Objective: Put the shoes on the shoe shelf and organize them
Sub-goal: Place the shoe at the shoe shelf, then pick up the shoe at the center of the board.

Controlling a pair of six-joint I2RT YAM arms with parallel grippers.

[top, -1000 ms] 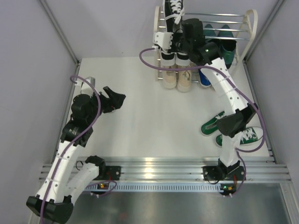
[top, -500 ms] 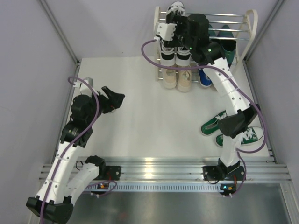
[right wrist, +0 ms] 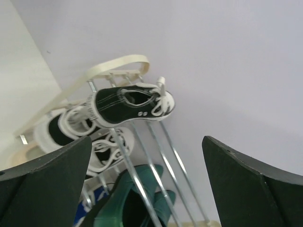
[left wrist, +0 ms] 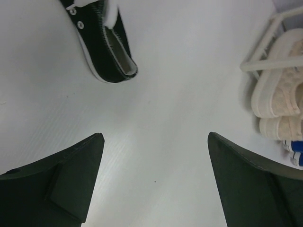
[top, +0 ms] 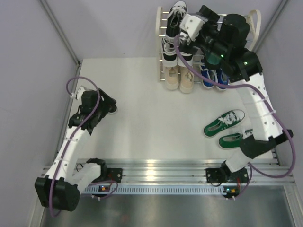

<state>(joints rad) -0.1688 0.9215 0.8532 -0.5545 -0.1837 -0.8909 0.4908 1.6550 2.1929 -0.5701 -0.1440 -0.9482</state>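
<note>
Atop shelf (right wrist: pixel 118 64), blk sneaker (right wrist: pixel 128 104), R gripper (right wrist: pixel 147 142) spread

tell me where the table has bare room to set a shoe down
The middle of the table is bare, between the left gripper, the beige lace-ups and the green sneakers. It is bordered by the shoe shelf.

Top overhead, facing down; wrist cameras close; all share shoe shelf (right wrist: pixel 118 64)

A matte white tabletop (top: pixel 142 123) is enclosed by pale lilac panel walls (top: pixel 28 71); a ribbed aluminium rail (top: pixel 161 169) is seen at lower centre.
</note>
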